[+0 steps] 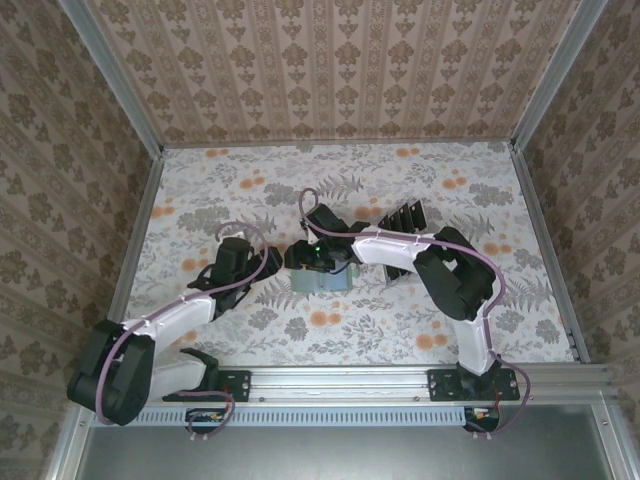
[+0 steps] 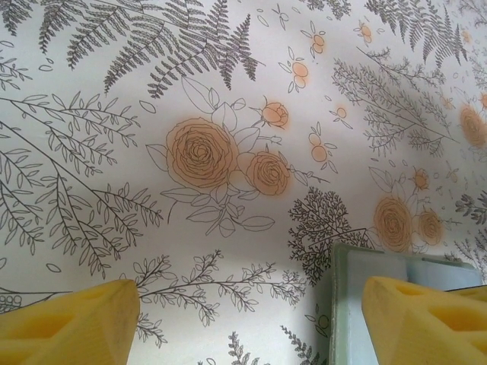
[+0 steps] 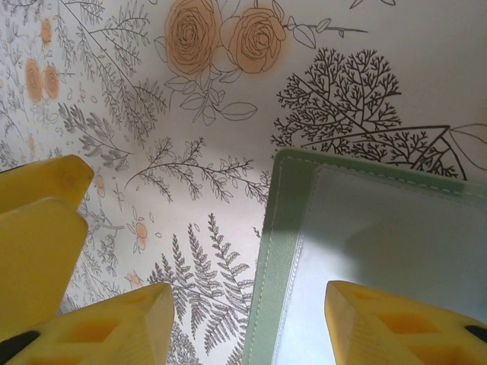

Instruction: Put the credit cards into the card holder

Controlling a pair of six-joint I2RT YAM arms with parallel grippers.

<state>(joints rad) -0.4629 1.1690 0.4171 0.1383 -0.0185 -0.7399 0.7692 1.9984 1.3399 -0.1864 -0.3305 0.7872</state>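
The sage-green card holder (image 1: 322, 281) lies flat mid-table; its clear-windowed face (image 3: 380, 228) and left corner (image 2: 350, 296) show close up. My right gripper (image 3: 247, 315) hangs open just above it, one yellow finger over the holder and the other over the table, straddling its stitched left edge. My left gripper (image 2: 251, 308) is open wide beside the holder's left edge, its right finger over the holder's corner, nothing between the fingers. Its yellow fingers (image 3: 38, 243) show at the left of the right wrist view. Several black credit cards (image 1: 405, 218) stand behind the right arm.
The cards stand in a clear slotted rack (image 1: 398, 232) at the back right of the middle. Both arms meet over the holder at the table's centre (image 1: 300, 262). Patterned walls enclose the floral table on three sides; a metal rail (image 1: 340, 380) runs along the near edge.
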